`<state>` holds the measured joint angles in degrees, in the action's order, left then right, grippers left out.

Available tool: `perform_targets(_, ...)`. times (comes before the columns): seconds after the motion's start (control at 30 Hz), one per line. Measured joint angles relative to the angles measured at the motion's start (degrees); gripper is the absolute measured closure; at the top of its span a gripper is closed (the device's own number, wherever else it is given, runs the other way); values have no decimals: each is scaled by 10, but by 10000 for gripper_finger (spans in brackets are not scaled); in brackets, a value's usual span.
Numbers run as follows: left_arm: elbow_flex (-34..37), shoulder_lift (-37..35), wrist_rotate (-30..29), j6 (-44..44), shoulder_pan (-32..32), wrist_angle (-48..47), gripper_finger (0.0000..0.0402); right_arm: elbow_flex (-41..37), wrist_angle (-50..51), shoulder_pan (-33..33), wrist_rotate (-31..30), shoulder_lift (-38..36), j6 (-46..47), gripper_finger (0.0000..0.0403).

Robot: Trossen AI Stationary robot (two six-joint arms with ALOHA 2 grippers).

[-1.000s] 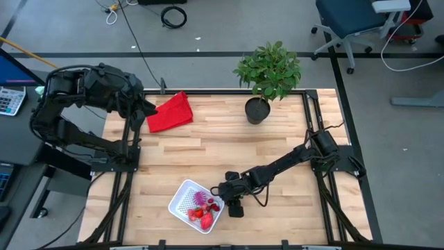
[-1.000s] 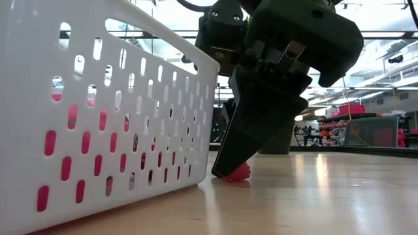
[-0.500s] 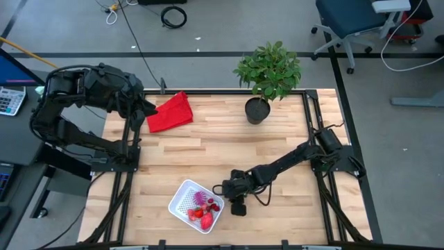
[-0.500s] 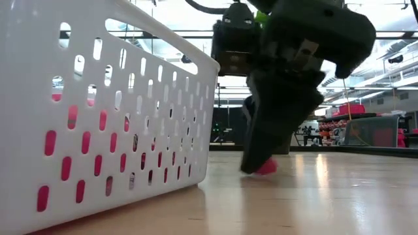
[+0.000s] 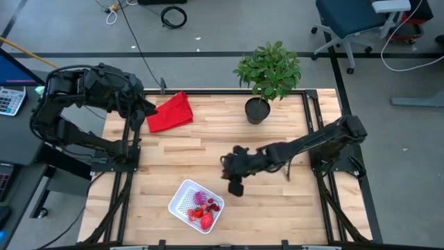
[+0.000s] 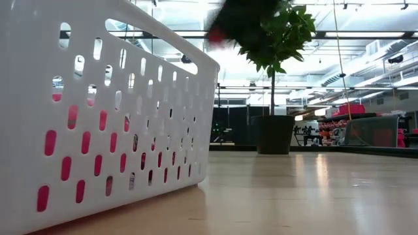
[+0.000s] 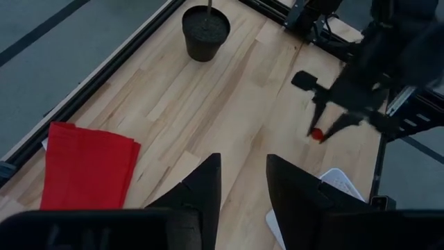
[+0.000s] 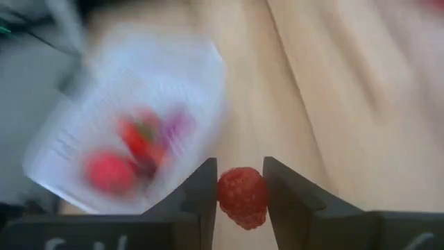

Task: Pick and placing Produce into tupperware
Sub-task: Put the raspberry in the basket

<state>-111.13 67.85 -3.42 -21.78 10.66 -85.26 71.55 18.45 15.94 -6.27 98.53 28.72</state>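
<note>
We look straight down from above and level beside the tupperware (image 6: pixel 98 111); 2 wrist cameras share it too.

A shallow white plastic tupperware (image 5: pixel 196 205) with rounded corners and a perforated bottom sits flat on the pale wooden surface (image 5: pixel 208 149), turned at an angle to the surface's edges. Inside it lie several small red fruit pieces (image 5: pixel 204 218) and a small purple piece (image 5: pixel 199 199), bunched toward one corner. A bumpy red raspberry (image 8: pixel 243 196) is held off the surface, pinched between the two dark fingers of the right claw (image 8: pixel 240 196), beside and above the tupperware.
</note>
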Motion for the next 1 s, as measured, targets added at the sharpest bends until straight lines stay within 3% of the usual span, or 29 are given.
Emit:
perform_targets(0.17,0,0,0,0,0,1,281,2,-199,21,17,-28,-207,293)
perform_targets(0.27,0,0,0,0,0,1,284,2,-224,30,15,-20,-304,292)
perform_targets(0.47,0,0,0,1,0,2,281,9,-231,18,58,50,-360,289)
perform_targets(0.67,0,0,0,1,0,2,279,95,-222,19,102,162,-390,289)
perform_targets(0.77,0,0,0,12,0,2,283,168,-176,13,166,198,-395,289)
perform_targets(1.0,0,1,0,21,0,2,281,363,137,-5,288,303,-384,289)
